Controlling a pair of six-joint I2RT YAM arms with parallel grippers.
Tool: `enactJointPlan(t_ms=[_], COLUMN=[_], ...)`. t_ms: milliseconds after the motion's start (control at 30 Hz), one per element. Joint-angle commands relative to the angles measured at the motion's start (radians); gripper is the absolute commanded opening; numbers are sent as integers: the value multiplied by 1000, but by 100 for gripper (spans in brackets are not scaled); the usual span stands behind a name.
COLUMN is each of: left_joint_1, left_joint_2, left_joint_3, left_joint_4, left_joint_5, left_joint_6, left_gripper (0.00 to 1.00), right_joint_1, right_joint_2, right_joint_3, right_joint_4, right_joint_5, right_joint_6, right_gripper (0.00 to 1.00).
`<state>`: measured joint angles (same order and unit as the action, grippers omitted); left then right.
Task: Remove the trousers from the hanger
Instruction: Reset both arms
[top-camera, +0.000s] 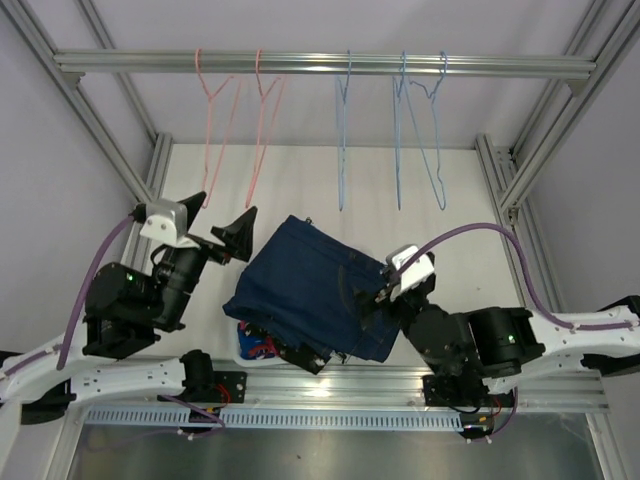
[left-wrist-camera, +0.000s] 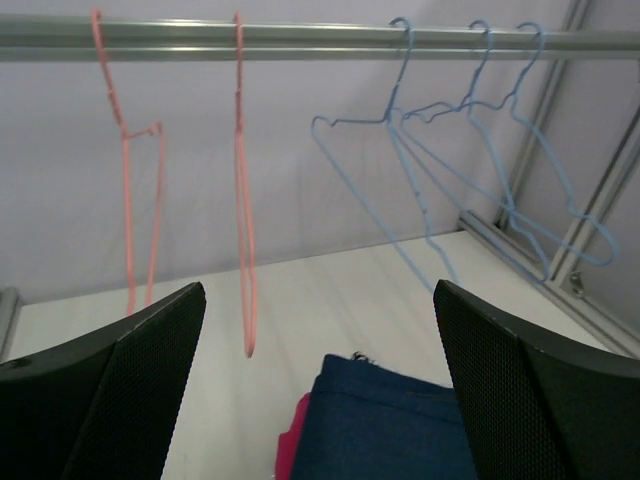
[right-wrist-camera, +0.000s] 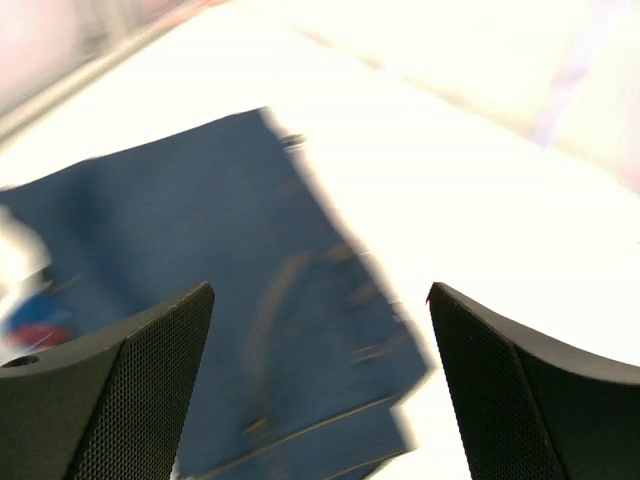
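Seen from above, a metal rail (top-camera: 320, 64) runs across the back of a white tabletop (top-camera: 420, 190). Five wire hangers hook over the rail, two pink hangers (left-wrist-camera: 242, 200) on the left and three blue hangers (top-camera: 342, 150) on the right, and all five are bare. The dark blue denim trousers (top-camera: 310, 290) lie off the hangers, folded over in a pile on the tabletop near its front edge, between the two arms. They rest on top of a small heap of other garments. A blue garment with red and white pattern (top-camera: 255, 345) peeks out from under their near left corner, with a black piece of cloth (top-camera: 300, 355) just beside it. In the left wrist view a sliver of pink cloth (left-wrist-camera: 297, 440) shows against the left edge of the denim. The left gripper (left-wrist-camera: 318, 285) is raised above the tabletop to the left of the heap and faces the rail. Its fingers are spread wide and hold nothing. The right gripper (right-wrist-camera: 321, 290) hangs over the right part of the denim trousers, also spread wide and holding nothing. The right wrist view is blurred, but the fingers do not touch the cloth.
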<state>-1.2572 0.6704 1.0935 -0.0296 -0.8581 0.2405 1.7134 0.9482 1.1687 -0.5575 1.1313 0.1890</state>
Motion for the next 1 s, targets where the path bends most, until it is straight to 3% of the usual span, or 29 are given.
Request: enactJointPlan(t_ms=[0,133,267,333,433,600,800,967], left_joint_1=[13,15,38,56,67,101,104,108], left_joint_2=[-75,-136,-233,-270,-272,-253,-224,-232], left_joint_3=[-101,-193,-274,-296,-302,-308,-319,-328], left_joint_4=[122,83,112,117,122,112,123,138], left_joint_5=[-54,-111,-96,-70,-99,-95,-99,-91], left_joint_6=[71,69,27,26,33,10,22,25], left_gripper=[99,100,99,100,100,99,99,99], right_joint_1=[-83,-211,-444,-501,-518,-561,-586,-566], right_joint_2=[-34,-74,-112,-141,-201,-178,-114,-137], right_joint_3=[13,-53,-107,-125,-162,-208,-133,-142], right_joint_4=[112,218,251,280,300,406,222,200], right_joint_5=[140,154,105,76,87,344,317,223], right_joint_6=[-184,-376,-410,-401,-378,-474,-278,-250], right_gripper=[93,95,96,99,99,99,99,99])
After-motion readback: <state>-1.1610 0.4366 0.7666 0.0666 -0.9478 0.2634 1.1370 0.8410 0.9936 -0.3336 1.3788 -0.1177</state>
